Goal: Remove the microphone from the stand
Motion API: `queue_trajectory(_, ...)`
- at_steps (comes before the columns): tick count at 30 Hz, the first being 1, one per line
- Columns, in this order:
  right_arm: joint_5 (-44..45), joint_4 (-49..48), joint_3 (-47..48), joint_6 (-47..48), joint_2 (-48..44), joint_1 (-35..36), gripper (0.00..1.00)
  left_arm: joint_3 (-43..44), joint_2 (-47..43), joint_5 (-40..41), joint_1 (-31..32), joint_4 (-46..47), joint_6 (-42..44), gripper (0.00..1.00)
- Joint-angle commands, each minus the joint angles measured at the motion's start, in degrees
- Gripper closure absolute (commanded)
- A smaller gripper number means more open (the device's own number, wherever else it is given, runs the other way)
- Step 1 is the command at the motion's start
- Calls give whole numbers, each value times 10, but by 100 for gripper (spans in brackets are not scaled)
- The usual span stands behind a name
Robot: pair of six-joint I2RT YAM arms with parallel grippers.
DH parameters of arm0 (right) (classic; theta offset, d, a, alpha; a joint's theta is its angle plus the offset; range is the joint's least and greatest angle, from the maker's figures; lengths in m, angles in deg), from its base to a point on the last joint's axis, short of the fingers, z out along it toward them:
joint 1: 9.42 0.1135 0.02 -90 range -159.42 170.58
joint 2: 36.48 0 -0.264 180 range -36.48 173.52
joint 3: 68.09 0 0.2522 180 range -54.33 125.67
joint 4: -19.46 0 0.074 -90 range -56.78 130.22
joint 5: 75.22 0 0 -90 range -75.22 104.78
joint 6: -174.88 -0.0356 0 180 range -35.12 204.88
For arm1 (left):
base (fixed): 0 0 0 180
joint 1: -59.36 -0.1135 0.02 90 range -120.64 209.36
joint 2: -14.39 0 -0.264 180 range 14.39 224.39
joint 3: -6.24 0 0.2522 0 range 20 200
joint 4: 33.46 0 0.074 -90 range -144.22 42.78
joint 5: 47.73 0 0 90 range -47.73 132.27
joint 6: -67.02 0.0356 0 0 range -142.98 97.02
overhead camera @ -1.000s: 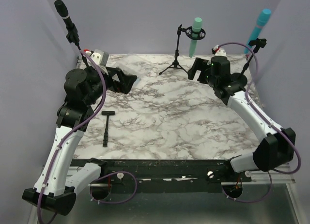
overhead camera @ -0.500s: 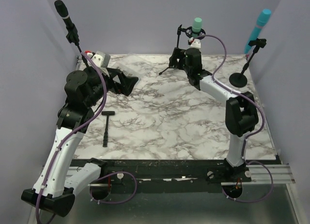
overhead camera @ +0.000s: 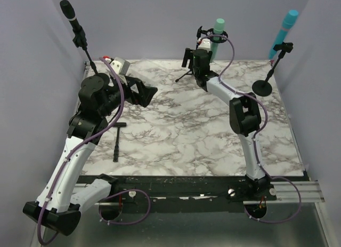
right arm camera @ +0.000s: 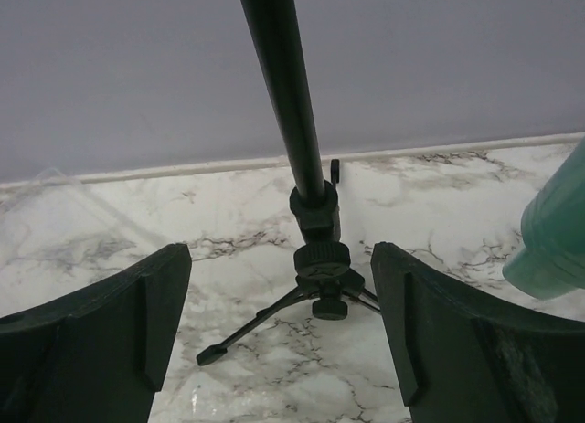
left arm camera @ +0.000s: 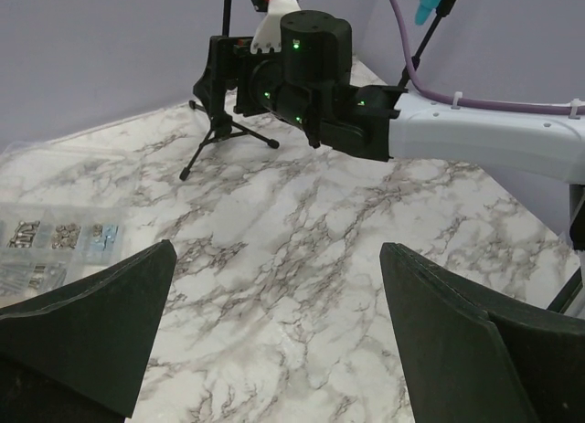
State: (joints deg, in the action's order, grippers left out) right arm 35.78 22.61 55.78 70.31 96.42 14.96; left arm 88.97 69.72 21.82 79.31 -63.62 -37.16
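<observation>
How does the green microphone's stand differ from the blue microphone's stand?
The tripod stand rests on three spread legs; the round-base stand has a flat disc foot. The tripod stand's green microphone sits nearly upright in a ring; the round-base stand's blue microphone leans in a clip. The right arm's fingers flank the tripod stand's pole; no arm reaches the round-base stand. Both are black.

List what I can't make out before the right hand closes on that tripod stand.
Top view: the right arm covers most of the tripod stand.
Right wrist view: the clip is cut off by the top edge; only the microphone's end shows.
Left wrist view: the right arm hides the microphone; clear box contents too small.
</observation>
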Motion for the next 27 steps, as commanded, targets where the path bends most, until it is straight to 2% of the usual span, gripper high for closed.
queue_trajectory(1,36,-9,45,36,43,-1,16,-4,3,18,8,3,15,2)
queue_trajectory(5,26,-26,45,53,54,-1,31,-4,2,25,11,1,19,1)
queue_trajectory(8,44,-43,37,65,57,-2,37,-4,3,29,11,1,20,1)
queue_trajectory(10,50,-58,29,83,57,-1,45,-5,3,32,12,0,21,1)
queue_trajectory(13,42,-83,16,111,58,-1,49,-6,2,35,15,1,22,1)
queue_trajectory(19,36,-46,46,139,77,0,70,-7,5,44,21,0,27,1)
queue_trajectory(21,30,-45,37,140,69,2,80,-7,7,45,21,-1,27,2)
queue_trajectory(27,42,-72,-46,196,17,32,95,-7,9,44,22,1,24,1)
